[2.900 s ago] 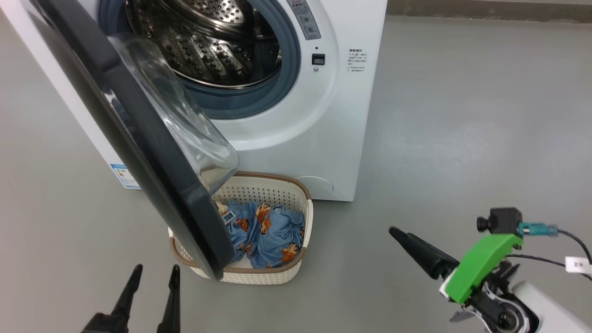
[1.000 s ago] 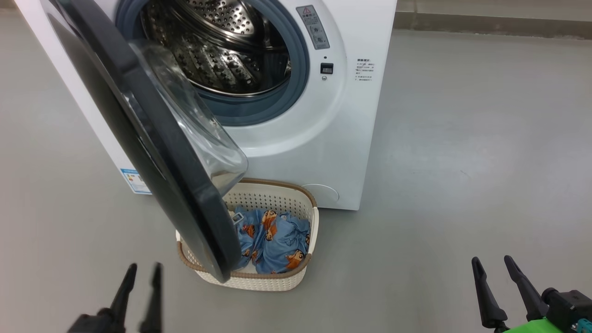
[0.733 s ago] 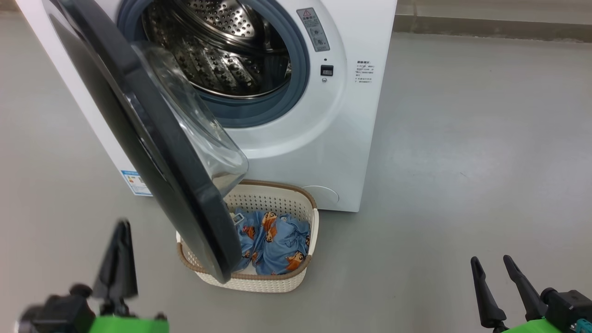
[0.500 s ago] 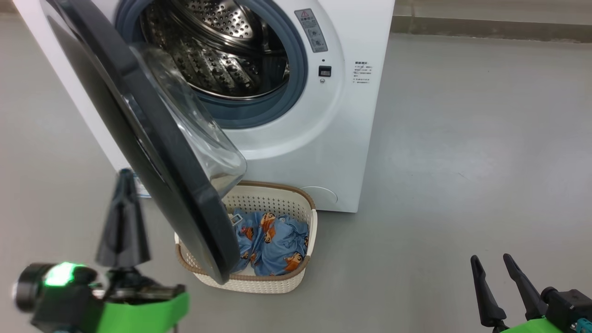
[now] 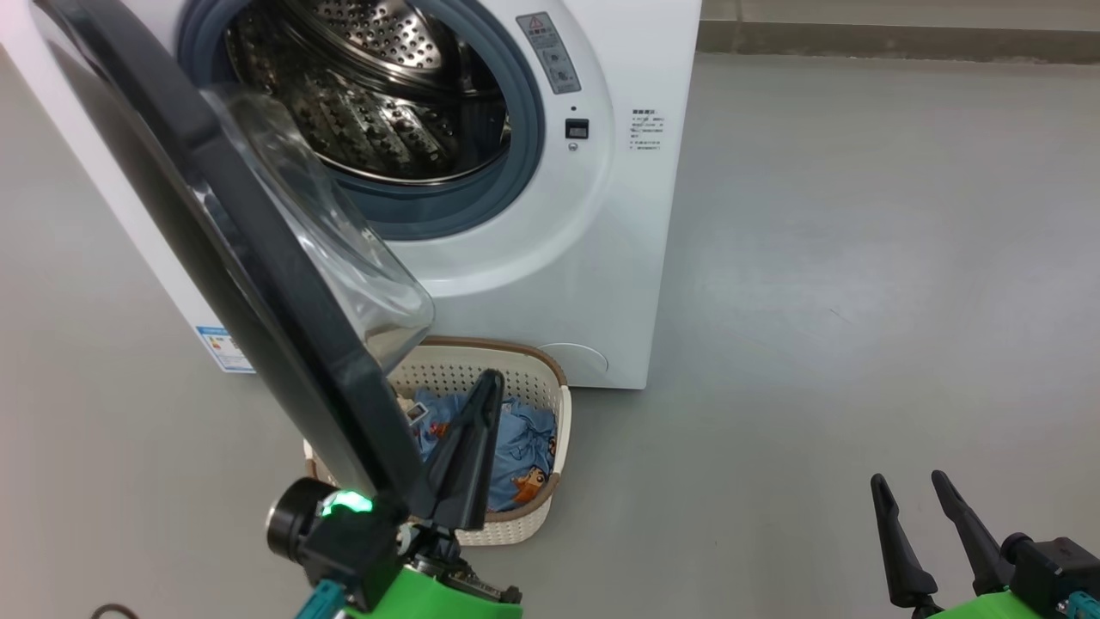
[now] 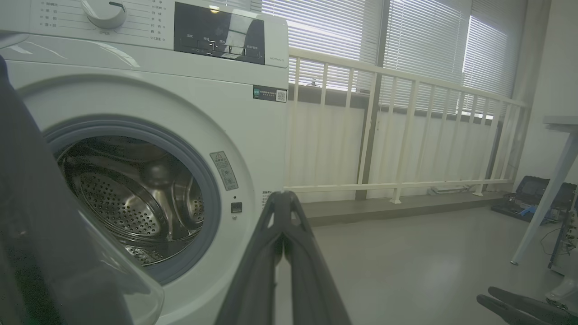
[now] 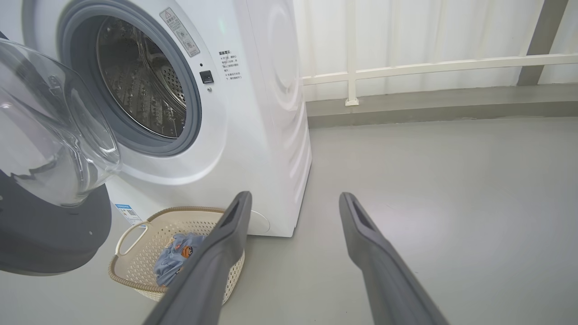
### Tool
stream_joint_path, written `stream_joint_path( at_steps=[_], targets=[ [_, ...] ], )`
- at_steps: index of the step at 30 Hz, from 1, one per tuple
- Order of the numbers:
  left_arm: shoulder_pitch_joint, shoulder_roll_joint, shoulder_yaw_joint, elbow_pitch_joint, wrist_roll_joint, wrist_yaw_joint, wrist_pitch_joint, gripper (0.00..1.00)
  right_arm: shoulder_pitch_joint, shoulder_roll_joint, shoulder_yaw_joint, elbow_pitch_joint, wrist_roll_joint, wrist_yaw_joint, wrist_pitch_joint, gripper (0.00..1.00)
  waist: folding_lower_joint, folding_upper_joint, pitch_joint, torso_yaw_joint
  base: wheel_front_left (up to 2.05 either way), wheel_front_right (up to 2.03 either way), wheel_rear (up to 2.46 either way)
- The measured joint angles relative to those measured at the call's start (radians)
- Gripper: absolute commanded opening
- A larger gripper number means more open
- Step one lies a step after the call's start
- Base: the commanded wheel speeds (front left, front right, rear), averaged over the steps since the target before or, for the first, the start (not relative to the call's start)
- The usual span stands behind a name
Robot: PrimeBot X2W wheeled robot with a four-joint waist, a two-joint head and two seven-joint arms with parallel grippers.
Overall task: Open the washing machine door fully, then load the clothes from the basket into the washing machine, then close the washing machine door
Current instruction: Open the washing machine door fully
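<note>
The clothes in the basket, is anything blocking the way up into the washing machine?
Partly. The washing machine door is only part-open, and its glass bulge hangs over the basket's left side, between the clothes and the washing machine opening. The basket's right side looks free.

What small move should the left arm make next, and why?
Probably press the shut left end effector against the inner side of the door and sweep it toward the robot's left. The door hangs only partly open, its lower edge over the basket, covering part of the clothes; the end effector sits right beside that edge.
</note>
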Motion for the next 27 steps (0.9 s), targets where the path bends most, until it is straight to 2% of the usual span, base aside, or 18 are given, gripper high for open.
stream_joint_path(
  at_steps=[6,13,27],
  targets=[
    [-0.018,0.000,-0.017,0.156,-0.034,0.002,-0.002,0.00,0.000,0.000,0.002,0.000,-0.002,0.000,0.000,1.00,0.0000,0.0000,0.005,-0.011,0.00,0.00,0.00],
    [-0.033,0.000,0.011,0.313,-0.075,0.001,-0.003,0.00,0.000,0.000,0.002,0.000,-0.002,0.000,0.000,1.00,0.0000,0.0000,0.004,-0.014,0.00,0.00,0.00],
    [-0.057,0.000,0.101,0.392,-0.085,-0.009,-0.009,0.00,-0.001,0.000,0.002,-0.012,-0.002,0.000,0.000,1.00,0.0000,-0.0001,0.020,-0.017,0.00,0.00,0.00]
  ],
)
